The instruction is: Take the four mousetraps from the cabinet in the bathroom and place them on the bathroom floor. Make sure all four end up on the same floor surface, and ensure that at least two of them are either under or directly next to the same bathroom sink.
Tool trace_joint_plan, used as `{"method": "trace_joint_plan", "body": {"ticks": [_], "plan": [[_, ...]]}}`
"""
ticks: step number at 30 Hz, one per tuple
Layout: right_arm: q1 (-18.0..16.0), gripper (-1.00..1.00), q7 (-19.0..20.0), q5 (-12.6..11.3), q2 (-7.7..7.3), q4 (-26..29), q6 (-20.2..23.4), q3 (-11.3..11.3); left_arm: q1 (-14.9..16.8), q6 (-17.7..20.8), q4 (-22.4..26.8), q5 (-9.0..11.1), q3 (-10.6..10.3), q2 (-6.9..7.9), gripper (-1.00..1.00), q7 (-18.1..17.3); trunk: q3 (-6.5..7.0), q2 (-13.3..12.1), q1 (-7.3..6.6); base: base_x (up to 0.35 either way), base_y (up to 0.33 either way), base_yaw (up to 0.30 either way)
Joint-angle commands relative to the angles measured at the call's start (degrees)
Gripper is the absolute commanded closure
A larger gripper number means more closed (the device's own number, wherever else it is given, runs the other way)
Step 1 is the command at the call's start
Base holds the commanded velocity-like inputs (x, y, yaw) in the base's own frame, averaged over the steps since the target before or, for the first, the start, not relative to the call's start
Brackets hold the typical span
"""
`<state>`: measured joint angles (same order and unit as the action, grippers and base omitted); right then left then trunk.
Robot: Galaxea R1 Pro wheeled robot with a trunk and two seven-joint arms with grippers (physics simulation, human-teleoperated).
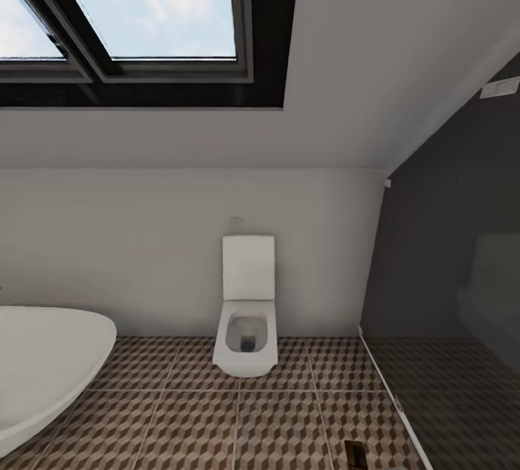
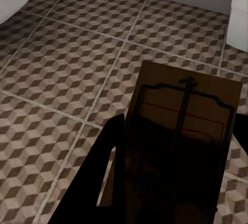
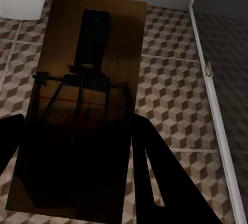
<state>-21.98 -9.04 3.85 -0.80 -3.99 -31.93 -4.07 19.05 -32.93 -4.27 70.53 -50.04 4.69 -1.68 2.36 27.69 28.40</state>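
Two mousetraps are in hand, one per gripper, and both hang above the bathroom floor (image 2: 62, 74). Closest in, the left gripper (image 2: 160, 182) has its dark fingers clamped on the sides of the left mousetrap (image 2: 188, 113), towards its far end, a tan board whose wire bail and thin red line face the wrist camera; the board juts forward from the fingers, flat side up, probably so it can be lowered level onto the tiles. The right gripper (image 3: 77, 177) likewise pinches the right mousetrap (image 3: 85, 79) between its fingers, the board running straight out ahead with its dark plate at the far end. Below and beyond both boards lies the cube-patterned tile, with pale grout lines. To the right of the right gripper a white threshold strip (image 3: 214, 100) borders the darker shower area. Farther off, the head view shows a white toilet (image 1: 247, 311) against the back wall, the rim of an oval bathtub (image 1: 43, 362) to the left side, and a skylight (image 1: 137, 8) overhead. No sink appears here, but I judge the robot can set these down without turning.
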Motion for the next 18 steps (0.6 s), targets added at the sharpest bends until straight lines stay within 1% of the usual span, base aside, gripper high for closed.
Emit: {"method": "trace_joint_plan", "body": {"ticks": [1,15,18], "plan": [[-0.1,1.0,-0.4,0.2,0.01,-0.2,-0.3,-0.4,0.0,-0.1,-0.1,0.3,-0.4,-0.03,1.0,0.0,-0.02,0.0,0.02,0.0,0.0,0.033],[-0.1,1.0,-0.4,0.2,0.01,-0.2,-0.4,-0.4,0.0,-0.1,-0.1,0.3,-0.4,-0.11,1.0,0.0,-0.02,0.0,0.02,0.0,0.0,0.004],[-0.1,1.0,-0.4,0.1,0.01,-0.2,-0.4,-0.3,0.0,-0.1,-0.1,0.2,-0.4,-0.07,1.0,-0.2,-0.02,0.0,0.02,0.127,0.0,0.0]]}}
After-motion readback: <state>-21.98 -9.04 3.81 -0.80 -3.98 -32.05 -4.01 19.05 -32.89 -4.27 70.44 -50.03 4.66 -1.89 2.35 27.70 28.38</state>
